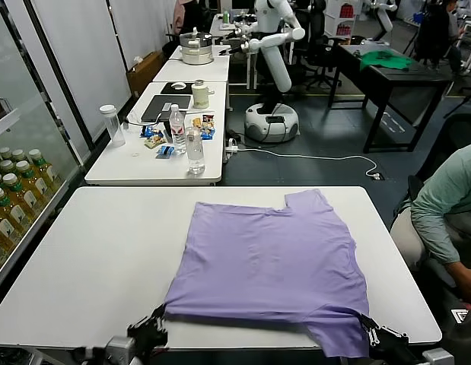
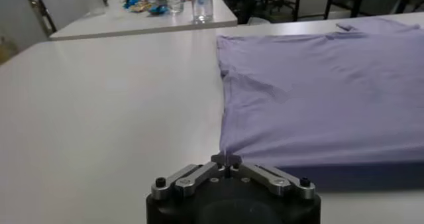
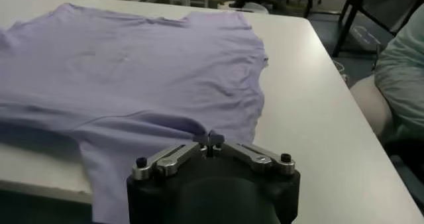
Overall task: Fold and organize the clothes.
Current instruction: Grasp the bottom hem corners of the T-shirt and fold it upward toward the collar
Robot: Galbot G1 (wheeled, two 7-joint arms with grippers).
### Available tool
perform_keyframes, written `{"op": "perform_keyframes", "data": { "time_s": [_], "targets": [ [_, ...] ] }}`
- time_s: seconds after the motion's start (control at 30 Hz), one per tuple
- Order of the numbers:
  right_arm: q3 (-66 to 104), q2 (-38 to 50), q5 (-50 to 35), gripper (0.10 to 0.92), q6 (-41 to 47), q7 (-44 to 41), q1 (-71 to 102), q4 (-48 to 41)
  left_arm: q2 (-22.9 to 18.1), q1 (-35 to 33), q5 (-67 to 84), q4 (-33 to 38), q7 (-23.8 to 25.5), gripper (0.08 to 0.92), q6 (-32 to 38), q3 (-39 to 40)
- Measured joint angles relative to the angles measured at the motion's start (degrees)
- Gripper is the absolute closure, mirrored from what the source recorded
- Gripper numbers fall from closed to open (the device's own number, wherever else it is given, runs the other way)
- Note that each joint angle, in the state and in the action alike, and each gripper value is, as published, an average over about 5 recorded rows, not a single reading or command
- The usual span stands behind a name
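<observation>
Across the white bench [image 1: 90, 258] the T-shirt [image 1: 273, 258] stretched away from me, both near corners clamped: left end effector [image 2: 227, 160], right end effector [image 3: 211, 139].

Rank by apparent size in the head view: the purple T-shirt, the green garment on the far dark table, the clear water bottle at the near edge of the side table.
1. Purple T-shirt, by far the largest.
2. Green garment.
3. Water bottle.
The last two look close, and the garment is much farther away, so their order is unsure.
</observation>
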State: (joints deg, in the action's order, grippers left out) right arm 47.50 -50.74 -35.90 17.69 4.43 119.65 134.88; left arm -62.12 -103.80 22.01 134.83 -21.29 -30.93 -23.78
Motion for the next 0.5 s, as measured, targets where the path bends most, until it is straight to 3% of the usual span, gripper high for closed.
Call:
{"op": "perform_keyframes", "data": {
  "time_s": [0.2, 0.5],
  "targets": [
    [-1.6, 0.3, 0.4, 0.915, 1.6, 1.1, -4.3, -0.2, 0.4, -1.6, 1.3, 2.3, 0.2, 0.915, 0.6, -1.8],
    [-5.7, 0.7, 0.4, 0.915, 5.1, 2.1, -15.1, -4.0, -0.9, 8.3, 4.2, -2.5, 2.9, 0.915, 0.0, -1.8]
  ]
}}
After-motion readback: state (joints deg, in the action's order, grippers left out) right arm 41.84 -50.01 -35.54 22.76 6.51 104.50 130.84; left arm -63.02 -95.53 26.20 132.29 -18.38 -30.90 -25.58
